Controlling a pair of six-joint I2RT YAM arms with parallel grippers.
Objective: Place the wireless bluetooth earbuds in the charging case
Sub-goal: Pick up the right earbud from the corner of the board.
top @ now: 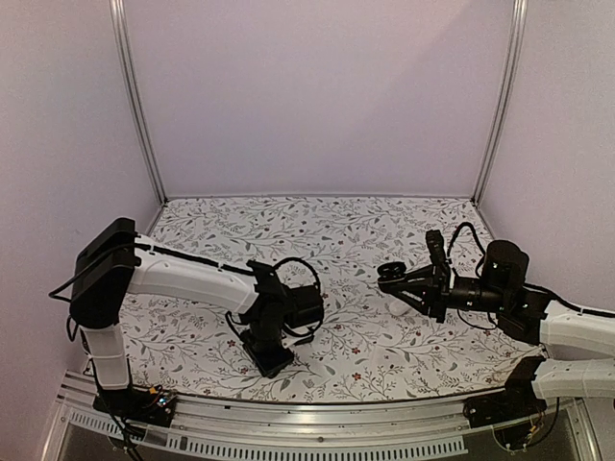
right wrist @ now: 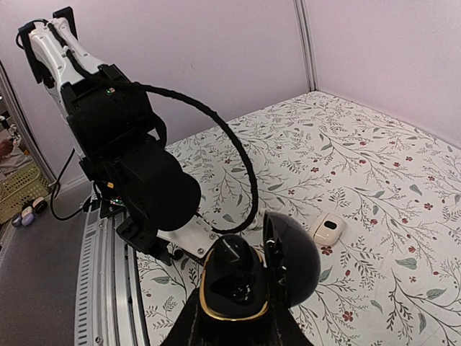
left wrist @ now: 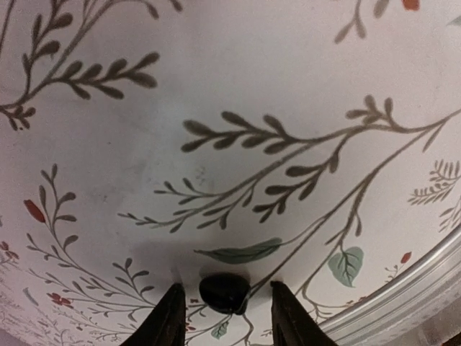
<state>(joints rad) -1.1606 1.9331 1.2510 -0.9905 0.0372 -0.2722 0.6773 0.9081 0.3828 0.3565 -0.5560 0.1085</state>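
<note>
Robot laboratory booth. Plain lilac wall panels [top: 317, 96] in metal posts [top: 135, 106] enclose a floral-covered counter [top: 317, 226] beyond the fingers [left wrist: 167, 317]. The cabled left arm [top: 183, 279] and right arm [top: 577, 331] stand on a slotted rail [top: 317, 415] behind them.

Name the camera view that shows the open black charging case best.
Right wrist: the black charging case fills the foreground, lid open, gold rim visible. Top external shows it only as a small dark shape, details lost. Left wrist misses it.
</note>
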